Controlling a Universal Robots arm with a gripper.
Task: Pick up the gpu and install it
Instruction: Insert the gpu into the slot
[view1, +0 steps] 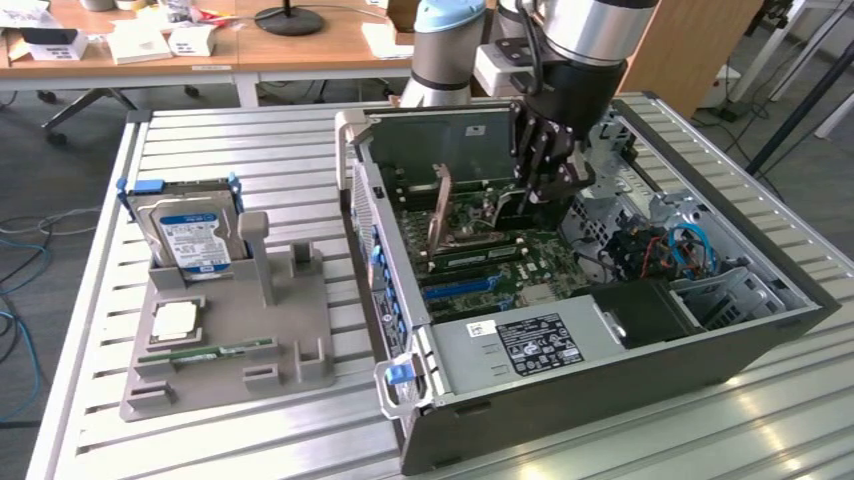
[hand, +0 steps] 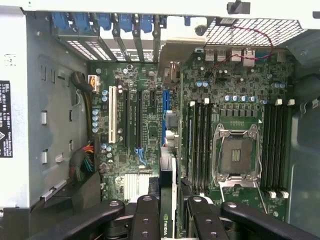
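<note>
**Position.** The end effector (view1: 545, 185) is lowered into the open case (view1: 747, 345), which lies on its side on the table (view1: 240, 140). Its fingers (hand: 147, 212) are clamped on the gpu (hand: 165, 226), one on each face.

**Orientation of the gpu.** The card stands on edge, faces upright, above the board (hand: 150, 80). In the wrist view it shows as a thin pale line running away from the fingers. Its long axis lies parallel to the expansion slots, pointing toward the case wall that carries the blue latches (hand: 125, 22). The line falls just beside the blue slot (hand: 165, 115), between that slot and the memory slots (hand: 200, 145). Whether its lower edge touches the board cannot be told.

**Markings.** The dark face between the fingers bears an NVIDIA logo. The power supply (view1: 534, 345) carries a black label with white print, too small to read.

**Other items.** The processor socket (hand: 236, 155) on the board stands empty. A grey holder (view1: 267, 330) sits on the table at the exterior view's left, well apart from the case. It holds a hard drive (view1: 194, 235) with a blue-and-white label, upright; its print is unreadable. A square chip (view1: 176, 322) and a narrow green memory stick (view1: 200, 352) lie in the holder.
</note>
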